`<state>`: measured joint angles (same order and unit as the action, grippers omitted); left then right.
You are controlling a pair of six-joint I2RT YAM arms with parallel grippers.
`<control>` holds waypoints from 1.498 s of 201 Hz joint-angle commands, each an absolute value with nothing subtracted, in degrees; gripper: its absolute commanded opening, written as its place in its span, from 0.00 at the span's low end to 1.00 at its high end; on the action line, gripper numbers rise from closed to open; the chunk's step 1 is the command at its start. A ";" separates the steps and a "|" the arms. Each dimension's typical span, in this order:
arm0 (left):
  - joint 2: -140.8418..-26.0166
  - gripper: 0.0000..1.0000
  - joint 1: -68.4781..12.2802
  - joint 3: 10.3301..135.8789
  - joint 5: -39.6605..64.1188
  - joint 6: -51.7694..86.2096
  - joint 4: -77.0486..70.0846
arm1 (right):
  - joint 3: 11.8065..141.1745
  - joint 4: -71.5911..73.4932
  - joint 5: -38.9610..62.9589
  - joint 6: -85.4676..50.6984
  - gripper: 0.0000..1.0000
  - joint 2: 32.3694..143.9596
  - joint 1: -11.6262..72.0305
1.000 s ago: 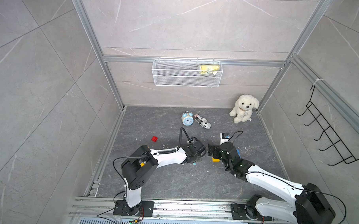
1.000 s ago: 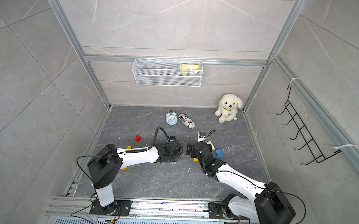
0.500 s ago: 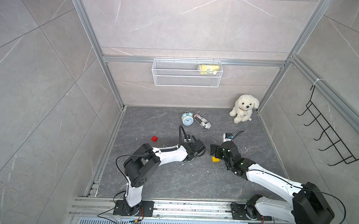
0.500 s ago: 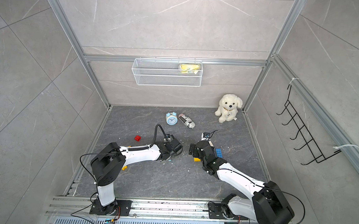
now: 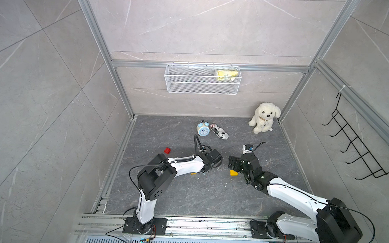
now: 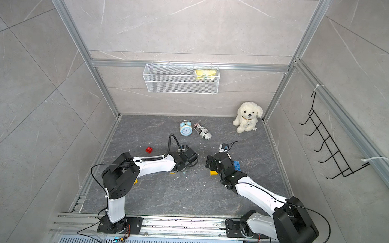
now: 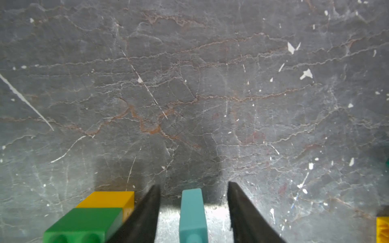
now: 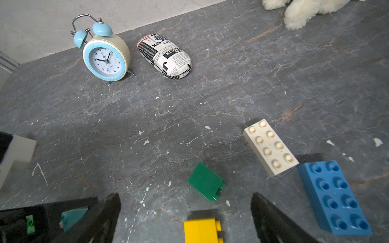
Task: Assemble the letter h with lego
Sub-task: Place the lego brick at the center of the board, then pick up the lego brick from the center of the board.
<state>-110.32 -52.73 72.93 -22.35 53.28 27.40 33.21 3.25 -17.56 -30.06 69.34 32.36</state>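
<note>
In the left wrist view my left gripper (image 7: 193,185) is open. A light blue lego brick (image 7: 192,212) lies on the floor between the jaws, with a gap on each side. A green brick (image 7: 84,225) joined to a yellow one (image 7: 109,198) sits just outside one jaw. My right gripper (image 8: 185,195) is open well above a yellow brick (image 8: 202,230). Ahead of it lie a green brick (image 8: 205,184), a white brick (image 8: 270,147) and a blue brick (image 8: 334,197). In both top views the grippers (image 5: 206,170) (image 6: 210,163) face each other mid-floor, and a red brick (image 5: 167,150) lies apart to the left.
An alarm clock (image 8: 105,56), a newsprint-patterned case (image 8: 165,55) and a white plush dog (image 5: 265,116) stand toward the back wall. A wire basket (image 5: 201,82) hangs on that wall. White flecks litter the dark stone floor (image 7: 189,84). Another yellow brick (image 6: 135,181) lies by the left arm's elbow.
My left gripper has opened and let go of the light blue brick, which now rests on the floor. Both arms have hardly shifted.
</note>
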 commanded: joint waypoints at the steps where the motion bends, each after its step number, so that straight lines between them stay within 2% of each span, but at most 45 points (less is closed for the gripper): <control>1: -105.91 0.64 -52.66 76.37 -22.73 51.36 30.31 | 32.19 3.77 -17.75 -31.15 1.00 69.60 31.95; 25: -101.61 0.76 -52.75 78.37 -21.21 49.00 31.44 | 33.00 1.37 -19.71 -32.26 1.00 70.14 31.58; 59: -92.66 0.99 -52.74 76.26 -18.60 46.83 31.51 | 34.82 -2.29 -19.80 -33.79 0.98 72.12 30.04; 98: -80.12 1.00 -49.78 66.27 -19.41 46.97 34.04 | 35.66 -5.80 -19.86 -36.81 0.97 72.85 28.02; 133: -68.46 1.00 -41.93 51.32 -16.22 48.35 31.91 | 36.84 -12.15 -20.58 -41.32 0.99 72.82 23.54; 167: -61.72 1.00 -40.17 41.55 -23.12 46.29 31.55 | 40.75 -20.42 -15.48 -49.48 0.99 76.79 17.20; 193: -59.43 1.00 -40.16 36.54 -28.66 43.92 30.16 | 47.99 -28.69 -12.42 -56.20 0.99 82.62 16.43; 222: -57.50 1.00 -40.09 33.85 -31.04 42.82 28.54 | 56.04 -38.51 -15.01 -63.07 1.00 87.45 16.44; 301: -53.65 1.00 -40.25 33.34 -29.08 44.30 31.63 | 67.26 -44.88 -14.15 -72.53 1.00 98.00 16.67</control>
